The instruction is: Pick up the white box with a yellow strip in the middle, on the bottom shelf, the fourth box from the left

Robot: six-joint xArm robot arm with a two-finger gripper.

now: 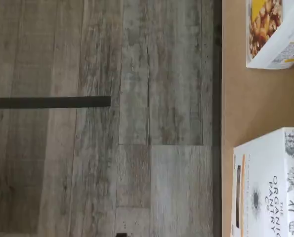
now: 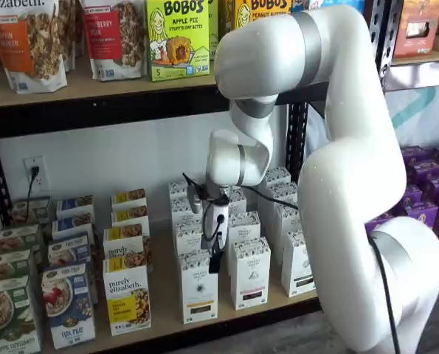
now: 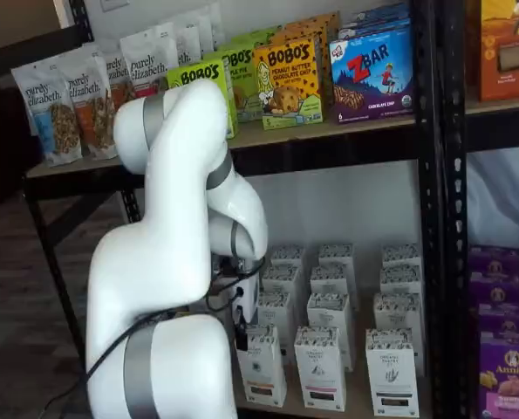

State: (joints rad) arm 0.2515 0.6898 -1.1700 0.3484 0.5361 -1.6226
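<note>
The white box (image 2: 199, 287) stands at the front of the bottom shelf (image 2: 167, 324), with a yellowish band low on its front. The wrist view shows its speckled top and yellow strip (image 1: 270, 187) at the edge of the pale board (image 1: 250, 98). In a shelf view it is the leftmost white carton (image 3: 263, 367). My gripper (image 2: 215, 262) hangs just in front of and above the box's top right corner, its black fingers pointing down side-on, nothing between them. The arm partly hides the gripper (image 3: 240, 325) in a shelf view.
A "purely elizabeth" box (image 2: 127, 295) stands left of the white box and shows in the wrist view (image 1: 273, 29). White cartons with black bands (image 2: 250, 274) fill the rows to the right and behind. Purple boxes (image 2: 426, 184) sit far right. Grey plank floor (image 1: 137, 123) lies before the shelf.
</note>
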